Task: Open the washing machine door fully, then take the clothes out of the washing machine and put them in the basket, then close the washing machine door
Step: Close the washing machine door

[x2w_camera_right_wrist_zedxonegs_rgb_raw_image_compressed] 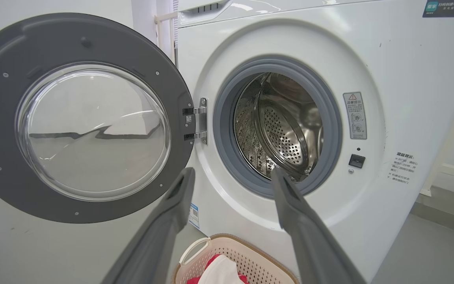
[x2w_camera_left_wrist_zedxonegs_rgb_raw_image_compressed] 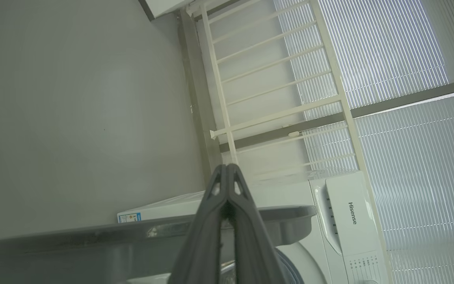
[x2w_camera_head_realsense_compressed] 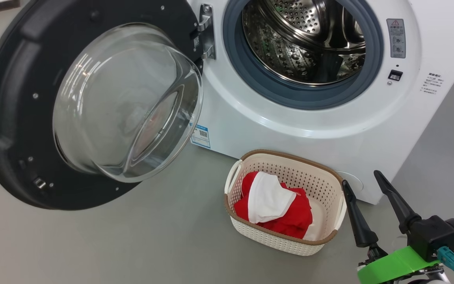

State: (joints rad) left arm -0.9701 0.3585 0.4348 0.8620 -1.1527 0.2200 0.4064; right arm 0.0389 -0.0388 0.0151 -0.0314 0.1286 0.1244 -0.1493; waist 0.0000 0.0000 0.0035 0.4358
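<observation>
floor (x2w_camera_head_realsense_compressed: 132, 244): spreading smooth and grey across the room; carrying the washing machine (x2w_camera_head_realsense_compressed: 290, 130) and, just in front of it, the basket (x2w_camera_head_realsense_compressed: 321, 185)
washing machine door (x2w_camera_head_realsense_compressed: 10, 118): hanging wide open on the hinge at the left of the opening; glass bowl bulging out toward the head camera
drum (x2w_camera_head_realsense_compressed: 302, 43): showing bare perforated steel; showing no fabric as far as the views reach
clothes (x2w_camera_head_realsense_compressed: 278, 209): lying red and white inside the basket, heaped toward its left end
right gripper (x2w_camera_head_realsense_compressed: 361, 177): hovering just beside the basket's right end; jaws standing wide apart; gripping nothing
left gripper (x2w_camera_left_wrist_zedxonegs_rgb_raw_image_compressed: 227, 167): pressing its fingers together tip to tip; holding nothing visible; pointing across a grey edge that is probably the door's rim; touching it or not, impossible telling
progress: judging the opening and the unloading as done; leaving the closing of the door as the one step not yet done
head view: giving the whole basket with its load
right wrist view: facing door and opening square-on, with the hinge (x2w_camera_right_wrist_zedxonegs_rgb_raw_image_compressed: 201, 120) between them; cutting the basket down to its far part
left wrist view: adding a slatted blind (x2w_camera_left_wrist_zedxonegs_rgb_raw_image_compressed: 408, 59) and a white railed rack (x2w_camera_left_wrist_zedxonegs_rgb_raw_image_compressed: 270, 79) beyond the machine
</observation>
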